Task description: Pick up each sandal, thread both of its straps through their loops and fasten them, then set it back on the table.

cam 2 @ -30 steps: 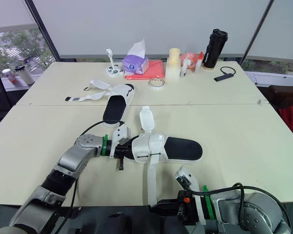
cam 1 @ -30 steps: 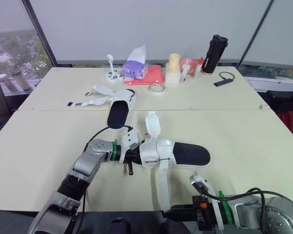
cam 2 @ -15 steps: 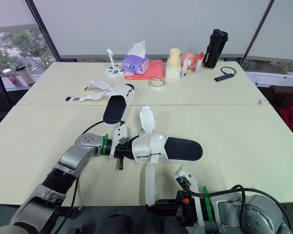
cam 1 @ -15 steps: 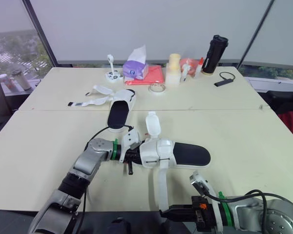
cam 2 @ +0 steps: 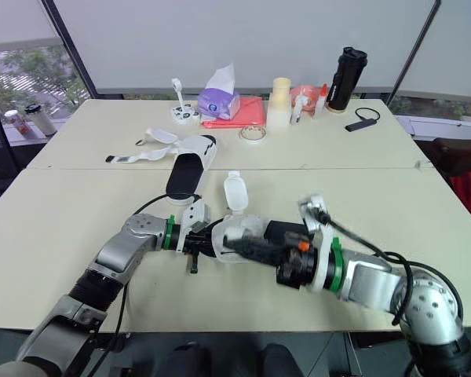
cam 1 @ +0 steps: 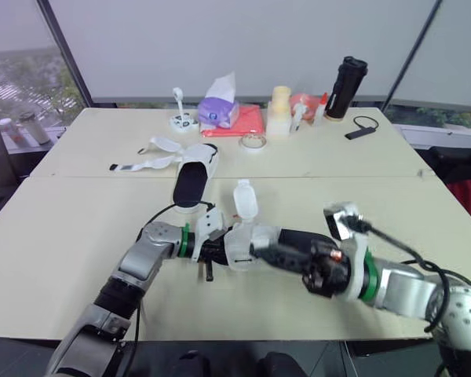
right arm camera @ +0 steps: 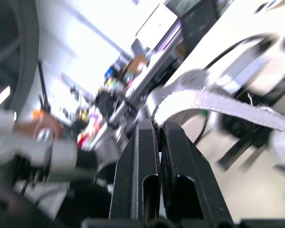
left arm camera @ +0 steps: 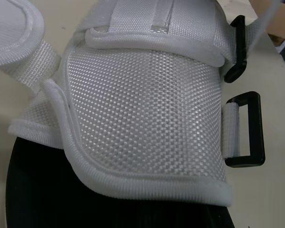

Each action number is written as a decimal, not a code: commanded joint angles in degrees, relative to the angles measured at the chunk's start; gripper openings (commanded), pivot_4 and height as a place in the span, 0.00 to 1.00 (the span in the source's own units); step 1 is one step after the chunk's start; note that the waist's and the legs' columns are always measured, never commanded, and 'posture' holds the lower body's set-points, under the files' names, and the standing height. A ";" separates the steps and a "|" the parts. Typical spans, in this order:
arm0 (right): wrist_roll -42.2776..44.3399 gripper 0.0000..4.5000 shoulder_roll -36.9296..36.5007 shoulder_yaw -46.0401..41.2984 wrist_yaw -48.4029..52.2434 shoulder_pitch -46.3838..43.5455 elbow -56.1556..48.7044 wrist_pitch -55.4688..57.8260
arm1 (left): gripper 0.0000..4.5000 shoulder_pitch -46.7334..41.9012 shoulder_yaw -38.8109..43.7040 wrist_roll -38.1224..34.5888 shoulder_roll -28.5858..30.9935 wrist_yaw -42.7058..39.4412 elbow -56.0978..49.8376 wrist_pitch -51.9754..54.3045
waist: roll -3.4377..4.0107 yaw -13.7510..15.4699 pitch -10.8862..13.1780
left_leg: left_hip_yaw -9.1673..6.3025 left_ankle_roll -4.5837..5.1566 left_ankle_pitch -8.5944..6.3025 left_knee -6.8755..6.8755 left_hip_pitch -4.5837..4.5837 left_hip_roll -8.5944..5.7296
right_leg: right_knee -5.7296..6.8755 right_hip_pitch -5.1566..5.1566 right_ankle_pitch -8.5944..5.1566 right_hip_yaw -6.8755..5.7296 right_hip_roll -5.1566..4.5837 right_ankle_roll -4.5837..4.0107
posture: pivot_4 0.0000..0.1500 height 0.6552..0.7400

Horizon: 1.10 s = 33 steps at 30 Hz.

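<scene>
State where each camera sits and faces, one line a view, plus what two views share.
Left eye view: on the head, facing forward and down over the table; both arms show, left gripper and right gripper at the near sandal.
Right eye view: the head's other eye, same scene.
Left wrist view: left wrist, close on that sandal's white upper and black loops.
Right wrist view: right wrist, along its own fingers, shut on a white strap.
Shared: the near sandal, eye and left wrist views.

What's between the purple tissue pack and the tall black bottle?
A flat red thing, a cream container and a small red-capped bottle, seen in the right eye view.
</scene>
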 commanded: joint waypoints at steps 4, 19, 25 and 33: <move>-2.49 0.02 6.03 0.18 0.70 -7.00 10.64 -2.43 | 0.00 1.11 -2.78 1.90 -1.14 0.62 1.75 0.69 | 0.02 0.12 -0.01 | 0.01 0.00 0.00 0.03 0.01 -0.02 | 0.04 0.01 0.00 0.00 -0.04 0.00 | 1.00 1.00; -8.06 0.22 11.57 -4.08 1.86 -8.26 21.50 -0.60 | 0.00 3.05 -2.75 1.91 -0.88 1.27 -0.41 1.25 | 0.07 0.03 -0.04 | 0.01 0.00 0.00 0.05 0.00 -0.03 | 0.04 0.01 0.01 0.00 -0.11 0.01 | 1.00 1.00; -10.17 0.87 8.87 -6.54 2.90 -9.61 18.52 0.03 | 0.00 3.25 -2.96 1.90 -1.01 1.14 -0.90 1.53 | 0.07 -0.01 -0.04 | 0.01 0.00 0.00 0.04 0.00 -0.03 | 0.04 0.00 0.01 0.01 -0.10 0.01 | 1.00 1.00; -39.63 0.87 -4.99 2.82 14.42 -18.44 22.83 -4.46 | 0.00 2.81 -2.90 2.09 -1.05 0.95 -0.40 1.29 | 0.12 -0.15 -0.05 | 0.07 0.01 0.00 0.03 0.03 -0.04 | 0.03 -0.02 0.01 0.01 -0.08 0.01 | 1.00 1.00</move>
